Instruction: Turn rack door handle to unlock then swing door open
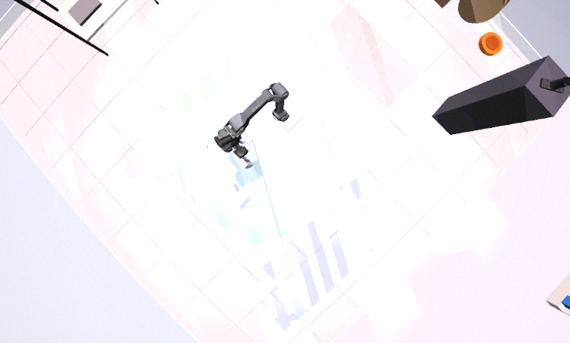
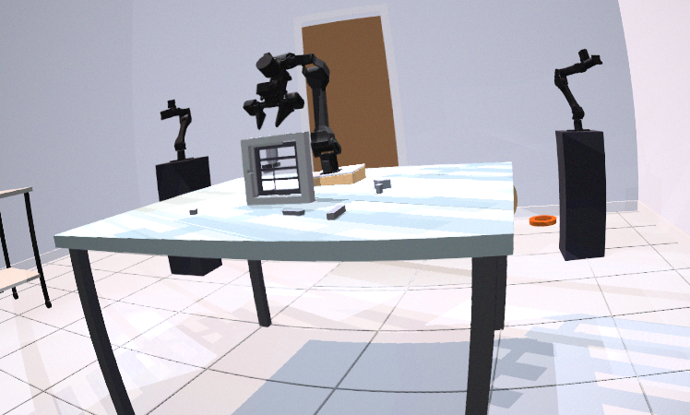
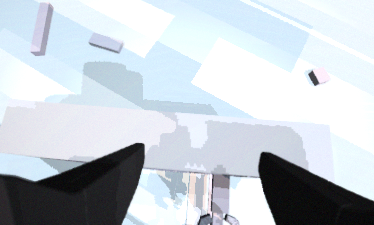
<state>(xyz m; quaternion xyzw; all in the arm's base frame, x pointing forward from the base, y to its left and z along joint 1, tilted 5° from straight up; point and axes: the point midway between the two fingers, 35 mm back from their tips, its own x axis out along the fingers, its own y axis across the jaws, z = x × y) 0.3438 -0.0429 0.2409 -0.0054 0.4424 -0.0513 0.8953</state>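
The grey rack frame stands upright on the table. A dark inner border with crossbars fills its opening; how far the door stands open is not clear. My gripper is open and empty, pointing down above the frame's top bar and apart from it. In the wrist view the top bar runs across just beyond the fingertips. A grey rounded part shows between the fingers at the bottom edge; I cannot tell whether it is the handle, nor how the handle is turned.
Small grey blocks lie on the table on the frame's far side from my arm. Another grey piece lies near the arm's wooden base, beside the frame.
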